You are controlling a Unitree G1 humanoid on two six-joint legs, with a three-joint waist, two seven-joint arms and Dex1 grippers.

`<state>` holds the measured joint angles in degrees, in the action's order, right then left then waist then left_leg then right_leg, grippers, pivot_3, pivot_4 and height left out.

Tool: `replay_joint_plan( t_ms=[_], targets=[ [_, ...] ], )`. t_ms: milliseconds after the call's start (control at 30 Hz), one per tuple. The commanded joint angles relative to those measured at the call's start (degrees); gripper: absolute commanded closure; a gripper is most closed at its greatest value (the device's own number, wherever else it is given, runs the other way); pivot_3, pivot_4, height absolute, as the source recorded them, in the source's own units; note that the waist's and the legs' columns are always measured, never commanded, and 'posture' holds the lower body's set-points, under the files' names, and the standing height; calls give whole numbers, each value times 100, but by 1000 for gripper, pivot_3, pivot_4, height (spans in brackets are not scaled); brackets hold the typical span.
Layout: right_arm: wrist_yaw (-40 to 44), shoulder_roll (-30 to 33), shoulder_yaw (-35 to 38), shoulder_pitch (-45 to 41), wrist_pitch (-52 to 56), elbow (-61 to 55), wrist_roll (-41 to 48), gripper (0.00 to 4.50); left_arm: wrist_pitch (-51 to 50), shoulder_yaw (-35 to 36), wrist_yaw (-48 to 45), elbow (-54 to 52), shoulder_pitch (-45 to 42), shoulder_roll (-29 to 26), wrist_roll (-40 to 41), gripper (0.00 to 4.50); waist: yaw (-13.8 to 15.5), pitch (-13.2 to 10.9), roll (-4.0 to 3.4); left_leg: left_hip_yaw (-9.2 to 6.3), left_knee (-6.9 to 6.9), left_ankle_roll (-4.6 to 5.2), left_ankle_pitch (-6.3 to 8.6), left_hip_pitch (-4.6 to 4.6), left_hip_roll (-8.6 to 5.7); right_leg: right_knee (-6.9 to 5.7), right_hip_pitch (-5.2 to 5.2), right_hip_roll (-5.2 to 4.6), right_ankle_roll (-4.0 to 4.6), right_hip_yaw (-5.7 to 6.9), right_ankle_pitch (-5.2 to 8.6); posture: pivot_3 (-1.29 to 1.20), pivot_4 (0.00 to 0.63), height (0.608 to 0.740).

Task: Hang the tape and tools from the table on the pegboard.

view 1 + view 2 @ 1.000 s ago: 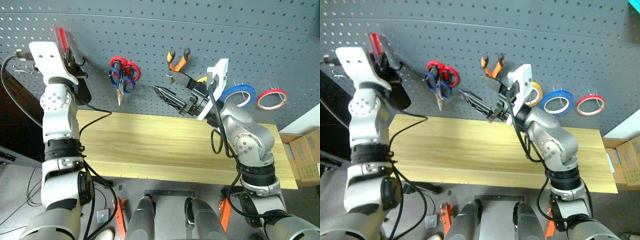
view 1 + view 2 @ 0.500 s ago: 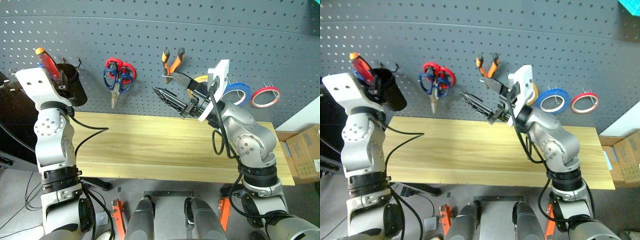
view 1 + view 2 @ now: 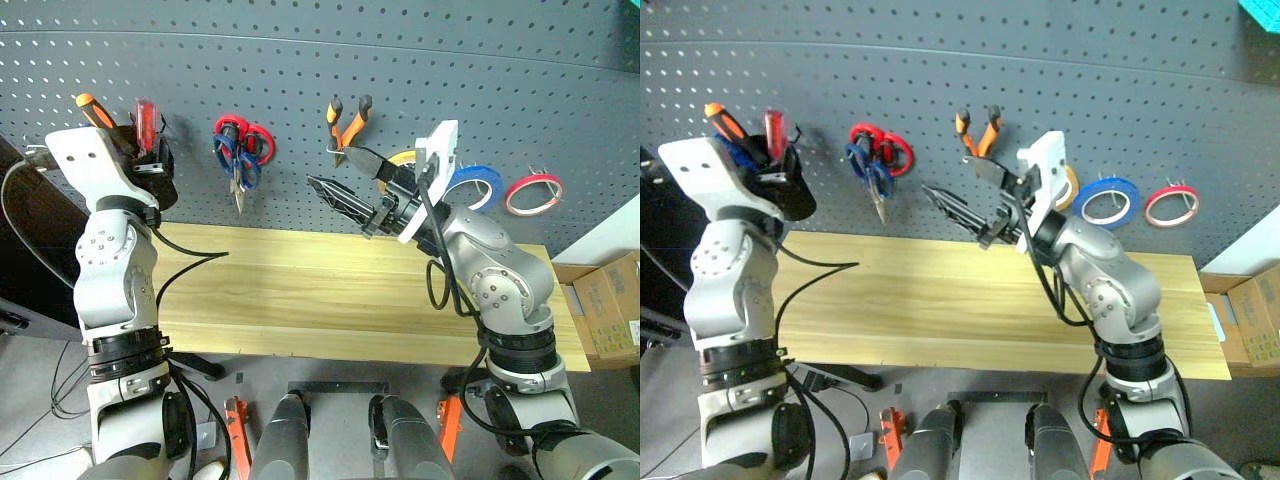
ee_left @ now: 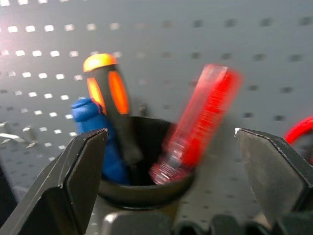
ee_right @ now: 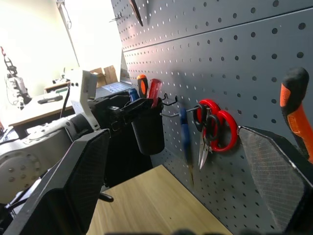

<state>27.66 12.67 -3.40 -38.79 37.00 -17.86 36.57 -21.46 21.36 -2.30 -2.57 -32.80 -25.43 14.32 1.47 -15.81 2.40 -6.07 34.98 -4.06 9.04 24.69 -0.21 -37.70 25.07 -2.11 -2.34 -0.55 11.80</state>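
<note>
On the dark grey pegboard (image 3: 420,60) hang the blue-handled scissors (image 3: 247,172), the orange-and-black pliers (image 3: 348,120) and the blue tape (image 3: 1110,183). The red-handled screwdriver (image 4: 200,122) stands tilted in a black cup (image 4: 142,191) on the board, beside an orange-and-black screwdriver (image 4: 110,103). My left gripper (image 4: 171,134) is open just in front of the cup, its fingers apart on either side of the cup and holding nothing. My right gripper (image 3: 335,168) hangs open and empty above the pale wooden table (image 3: 300,290), below the pliers.
Red-handled scissors (image 3: 252,135) share the hook area with the blue ones. A yellow roll (image 3: 1072,185) and a red roll (image 3: 548,182) hang at the right. A cardboard box (image 3: 605,290) sits beyond the table's right end.
My left gripper has opened and let go of the red-handled screwdriver, which now stands in the black cup; the hand drew back and down a little. The right arm kept still.
</note>
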Motion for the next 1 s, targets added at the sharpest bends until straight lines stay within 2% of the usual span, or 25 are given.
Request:
replay_joint_plan(
  t_ms=[33, 200, 333, 567, 667, 767, 1000],
  targets=[
    [63, 147, 65, 176, -48, -389, -15, 0, -242, -167, -165, -783, 79, 17, 172, 34, 4, 1, 1, 1, 0, 0, 0, 0, -1, 0, 0, -1, 0, -1, 0, 166, 191, 740],
    [-36, 273, 42, 516, -1, -710, -4, 0, -663, -194, -4, -1402, 321, 195, 273, 34, 0, 3, 3, 2, 1, 0, 0, 0, -2, 3, -2, -3, -7, -4, 3, 167, 184, 740],
    [-378, 312, 62, 889, 156, -1130, -36, 0, -1104, -325, -82, -2114, 852, 363, 451, 34, -11, 6, 4, 3, 1, 0, 0, 0, 0, 1, 0, -2, -6, -4, 2, 168, 181, 740],
    [-1393, 490, -265, 2276, 300, -1991, -1002, 0, -1506, -692, -344, -2996, 2187, 445, 456, 34, 0, 43, 5, 4, -1, 0, 0, 1, -1, 9, -2, -2, -4, -7, 4, 161, 175, 740],
    [-2070, 452, -206, 2917, 304, -1883, -1691, 0, -1731, -981, -301, -2981, 2644, 597, 362, 34, 24, 146, -4, 6, -2, -1, 0, 1, -2, 19, -4, -4, 27, -8, 24, 158, 172, 740],
    [-2339, 606, -209, 3400, -42, -1555, -2385, 0, -1787, -1192, -223, -2765, 2860, 800, 244, 34, 22, 184, -6, 12, -2, 1, -1, 0, 0, 45, -15, -5, 38, -7, 9, 138, 160, 740],
    [-3079, -121, 442, 4144, -152, -1019, -2721, 0, -1396, -1443, -234, -1874, 2829, 1035, -88, 34, -14, 334, -29, 33, -3, 0, 2, -31, 24, 102, -84, -7, 40, 9, -4, 95, 138, 740]
  ],
)
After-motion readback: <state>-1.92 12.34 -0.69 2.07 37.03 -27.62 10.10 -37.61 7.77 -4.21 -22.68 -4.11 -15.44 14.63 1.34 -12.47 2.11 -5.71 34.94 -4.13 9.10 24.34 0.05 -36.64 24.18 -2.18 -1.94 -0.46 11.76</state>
